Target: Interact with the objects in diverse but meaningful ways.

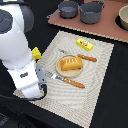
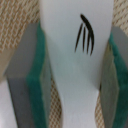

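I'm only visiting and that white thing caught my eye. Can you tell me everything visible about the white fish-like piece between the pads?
The white fish-like piece looks like smooth, glossy plastic, broad at one end and narrowing to a waist, with thin black curved strokes like gill marks. In the wrist view it sits between the gripper's two grey fingers, whose green pads press both its sides. Woven beige placemat shows behind it. The exterior view does not show it.

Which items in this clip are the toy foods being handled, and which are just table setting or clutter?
Task items:
- bread loaf on the plate
- cheese wedge beside the arm
- yellow packet
- white fish piece, gripped between the jaws

Lying about:
- two dark pots
- fork and knife
- woven placemat
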